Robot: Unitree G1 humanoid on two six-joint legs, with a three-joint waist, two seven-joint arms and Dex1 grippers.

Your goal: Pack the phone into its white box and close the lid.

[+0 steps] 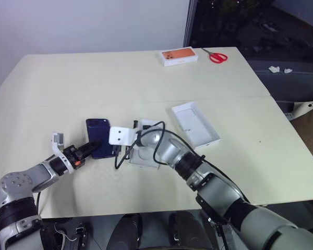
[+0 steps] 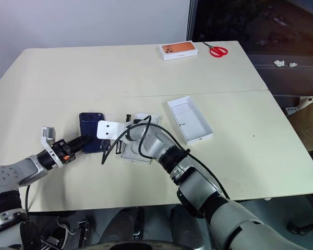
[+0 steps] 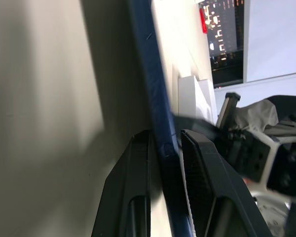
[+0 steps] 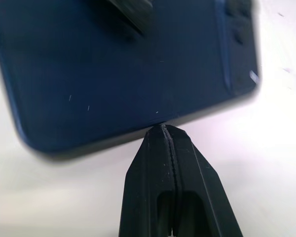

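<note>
Phone (image 3: 155, 98) edge sits clamped in left claw (image 3: 165, 148); right claw (image 4: 168, 132), fingers together, touches its long edge above the cream tabletop (image 1: 94, 78).

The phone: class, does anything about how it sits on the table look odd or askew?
Yes. The phone is not lying flat: the left gripper pinches its thin edge, holding it tilted up off the table. The shut right gripper presses its tip against the phone's other edge.

You see the dark navy phone (image 1: 98, 136) back-up on the table, the white box (image 1: 144, 154) just beside it, the lid (image 1: 195, 124) inside-up farther right
</note>
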